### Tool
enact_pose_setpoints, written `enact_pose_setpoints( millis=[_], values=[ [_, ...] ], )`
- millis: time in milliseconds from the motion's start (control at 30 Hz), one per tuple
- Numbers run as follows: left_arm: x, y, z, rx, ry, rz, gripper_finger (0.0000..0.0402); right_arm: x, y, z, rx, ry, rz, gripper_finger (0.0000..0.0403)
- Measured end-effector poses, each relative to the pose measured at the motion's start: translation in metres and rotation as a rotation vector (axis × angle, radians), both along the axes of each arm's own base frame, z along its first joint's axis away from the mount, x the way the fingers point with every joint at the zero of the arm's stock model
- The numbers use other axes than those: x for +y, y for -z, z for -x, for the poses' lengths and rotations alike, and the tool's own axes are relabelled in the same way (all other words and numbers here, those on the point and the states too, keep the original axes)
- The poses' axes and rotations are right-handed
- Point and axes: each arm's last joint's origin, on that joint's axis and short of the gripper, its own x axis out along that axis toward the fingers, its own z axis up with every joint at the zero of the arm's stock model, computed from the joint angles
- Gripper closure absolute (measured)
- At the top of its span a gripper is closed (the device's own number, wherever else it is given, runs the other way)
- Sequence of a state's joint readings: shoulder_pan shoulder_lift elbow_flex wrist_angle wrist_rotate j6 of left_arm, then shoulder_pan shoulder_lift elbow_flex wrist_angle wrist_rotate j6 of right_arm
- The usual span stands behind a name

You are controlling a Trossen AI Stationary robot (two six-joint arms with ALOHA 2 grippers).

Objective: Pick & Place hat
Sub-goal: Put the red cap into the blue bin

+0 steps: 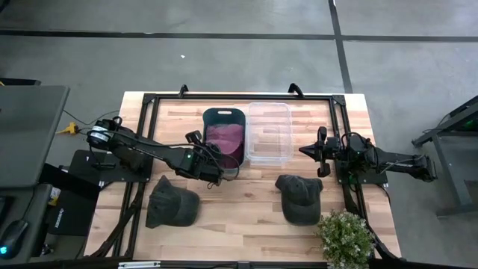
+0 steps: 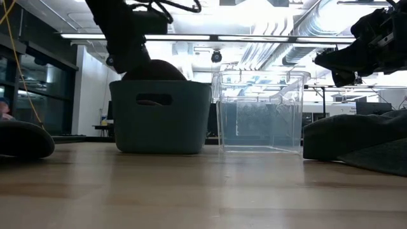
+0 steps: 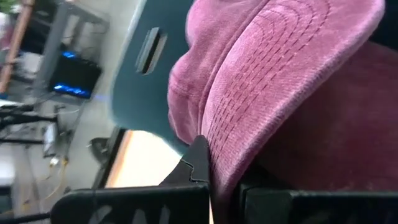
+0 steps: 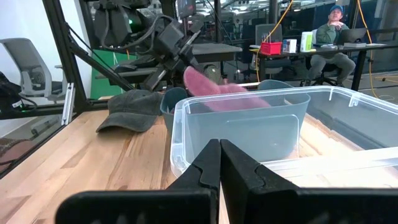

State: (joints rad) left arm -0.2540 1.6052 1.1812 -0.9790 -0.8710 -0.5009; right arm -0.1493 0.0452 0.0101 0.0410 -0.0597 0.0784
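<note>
On the wooden table (image 1: 246, 217), our left gripper (image 1: 211, 159) pinches the brim of the pink hat (image 1: 225, 139), which lies in the teal bin (image 1: 224, 114) just beyond it. We should let go only once it settles fully inside. Our right gripper (image 1: 317, 150) waits, fingers together, beside the clear tub (image 1: 269, 109).

floor: grey concrete (image 1: 224, 19) | ceiling: strip lights (image 2: 210, 37) | maybe desks (image 4: 323, 46)

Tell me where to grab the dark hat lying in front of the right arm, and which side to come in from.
Take the dark hat by its brim, the thin flat edge at the end farther from the clear bin, coming down from above. The crown is bulky and soft, probably too wide for the jaws. The right gripper, shut, waits just beyond it.
</note>
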Motion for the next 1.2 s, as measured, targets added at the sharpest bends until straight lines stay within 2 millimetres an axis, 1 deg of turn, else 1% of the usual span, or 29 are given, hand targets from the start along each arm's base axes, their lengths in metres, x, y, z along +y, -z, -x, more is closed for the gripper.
enact_pose_setpoints(
  millis=[233, 367, 467, 700, 833, 1033, 1200],
  values=[
    [-0.003, 0.0, -0.006, -0.001, 0.067, 0.035, 0.04, 0.0, 0.0, 0.0, 0.0, 0.0, 0.0, 0.0402],
    [-0.003, -0.002, -0.007, 0.012, 0.086, 0.05, 0.0388, 0.0, 0.0, 0.0, 0.0, 0.0, 0.0, 0.0402],
    [-0.004, -0.006, -0.008, 0.012, 0.093, 0.067, 0.0361, 0.0, 0.0, 0.0, 0.0, 0.0, 0.0, 0.0402],
    [-0.005, -0.012, -0.01, 0.025, 0.121, 0.1, 0.0281, 0.0, 0.0, 0.0, -0.001, 0.0, 0.0, 0.0402],
    [-0.007, -0.02, -0.01, 0.053, 0.138, 0.16, 0.0254, 0.0, 0.0, 0.0, 0.0, 0.0, 0.0, 0.0402],
    [-0.009, -0.034, -0.008, 0.098, 0.159, 0.257, 0.0243, 0.0, 0.0, 0.0, -0.001, 0.0, 0.0, 0.0402],
    [-0.01, -0.044, -0.009, 0.079, 0.143, 0.292, 0.0243, 0.0, 0.0, 0.0, 0.0, 0.0, 0.0, 0.0402]
  ],
)
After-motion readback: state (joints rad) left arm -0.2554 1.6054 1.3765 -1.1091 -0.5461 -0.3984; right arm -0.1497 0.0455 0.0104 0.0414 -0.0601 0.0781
